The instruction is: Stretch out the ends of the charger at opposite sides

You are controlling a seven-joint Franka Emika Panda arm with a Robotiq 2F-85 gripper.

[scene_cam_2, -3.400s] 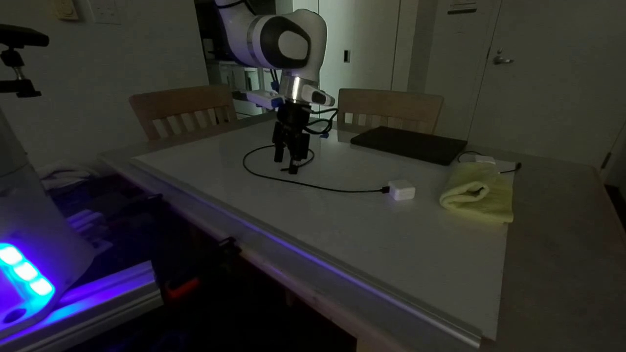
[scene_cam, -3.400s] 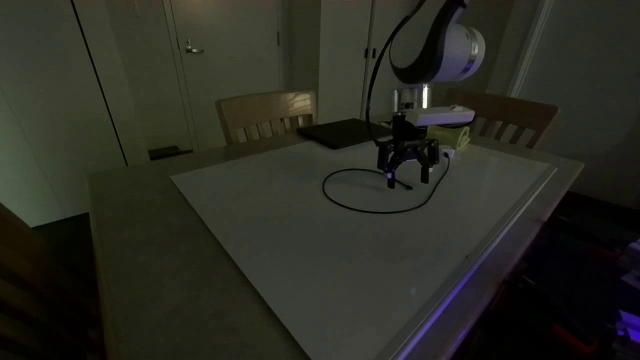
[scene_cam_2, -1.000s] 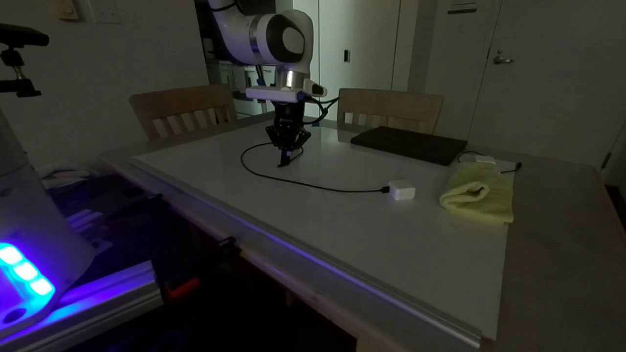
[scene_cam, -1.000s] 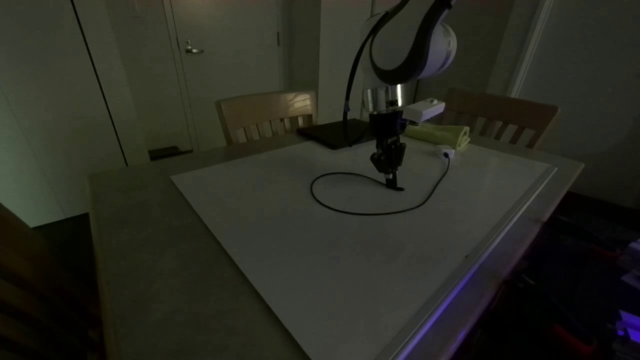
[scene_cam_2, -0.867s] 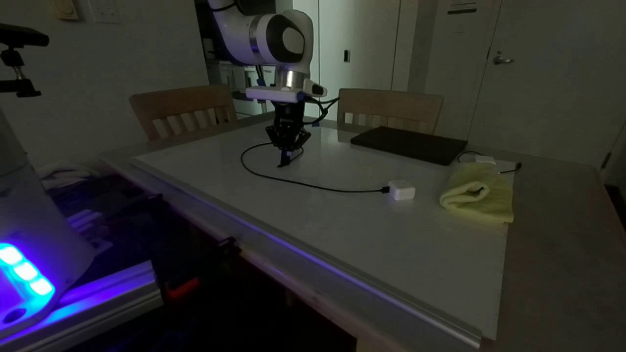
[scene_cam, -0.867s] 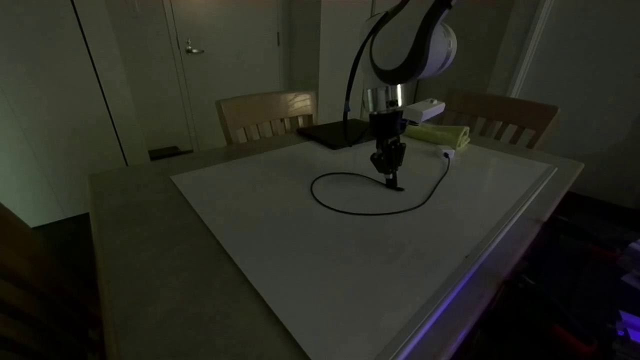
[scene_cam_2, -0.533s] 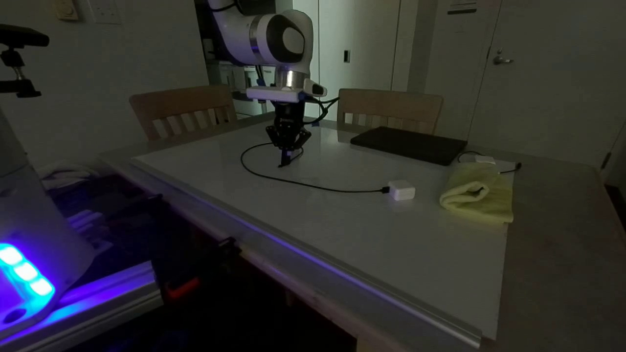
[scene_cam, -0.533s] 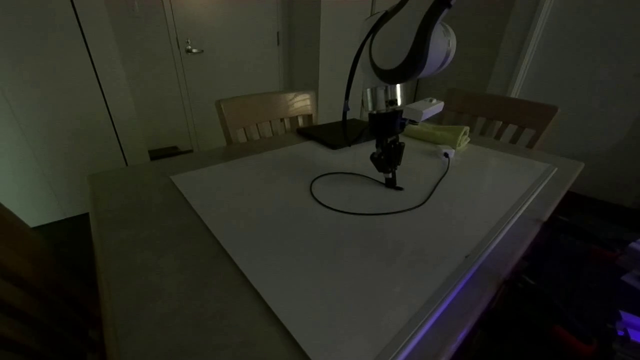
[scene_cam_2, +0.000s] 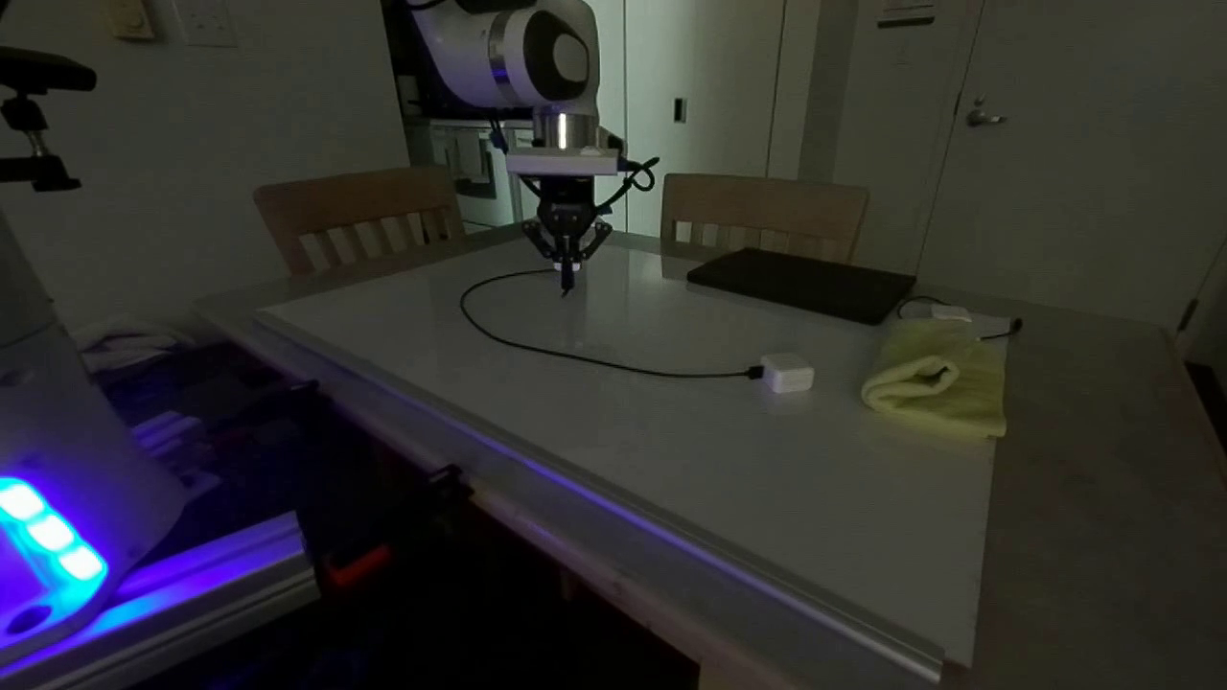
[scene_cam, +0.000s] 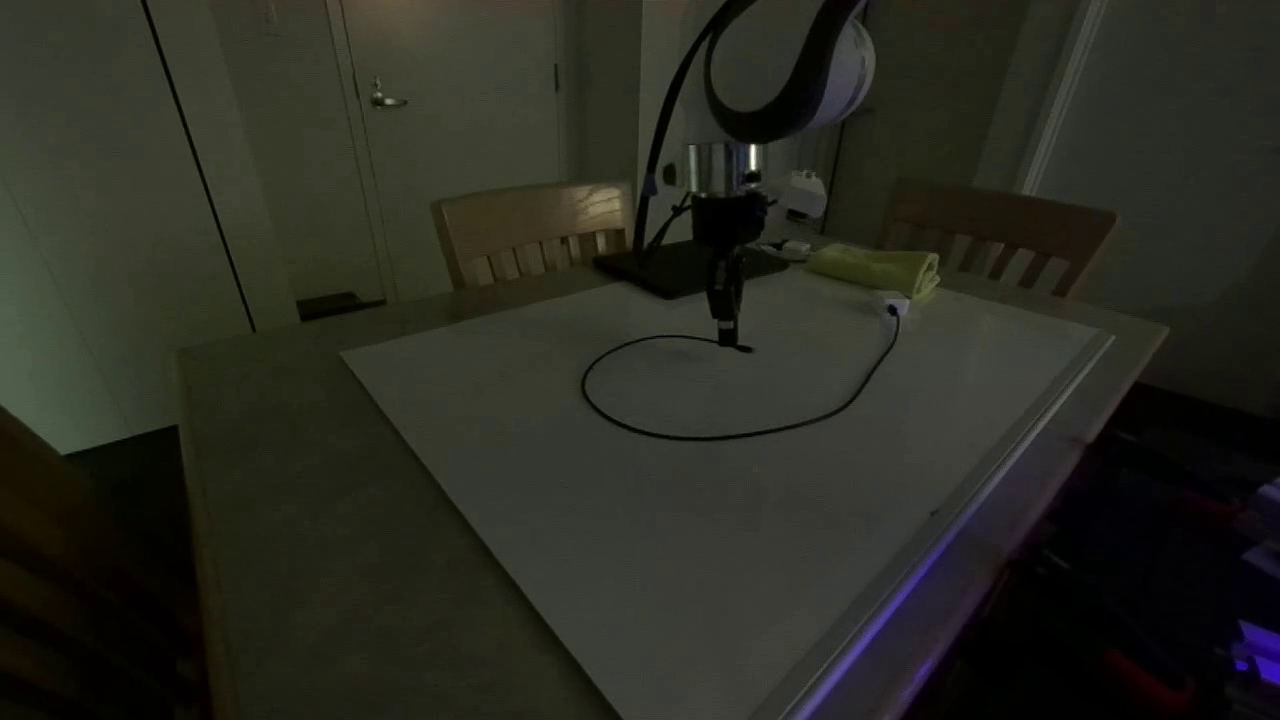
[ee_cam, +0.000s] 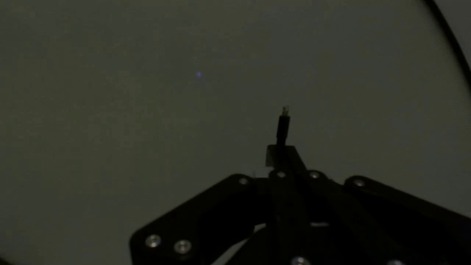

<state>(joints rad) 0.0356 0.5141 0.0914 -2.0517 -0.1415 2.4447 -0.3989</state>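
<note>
The charger's thin black cable (scene_cam: 700, 438) curves in a wide loop over the white board, in both exterior views. At one end it plugs into the small white block (scene_cam_2: 788, 374), which rests on the board near the yellow-green towel. My gripper (ee_cam: 280, 156) is shut on the cable close to its dark tip (ee_cam: 283, 127), whose bright metal connector points out past the fingers. In an exterior view the gripper (scene_cam_2: 567, 278) points straight down and seems slightly above the board. The stretch of cable between the finger pads is hidden.
A flat black pad (scene_cam_2: 800, 284) lies along the back edge. The folded towel (scene_cam_2: 935, 379) stands beyond the white block, with another small white block (scene_cam_2: 950, 312) and dark cord behind it. Wooden chairs (scene_cam: 535, 232) surround the table. A metal rail (scene_cam_2: 613, 513) edges the board.
The gripper, open over the cable earlier, has shut on it near the tip. Since half a second ago it has risen and turned, drawing the loop wider. The white block has stayed put.
</note>
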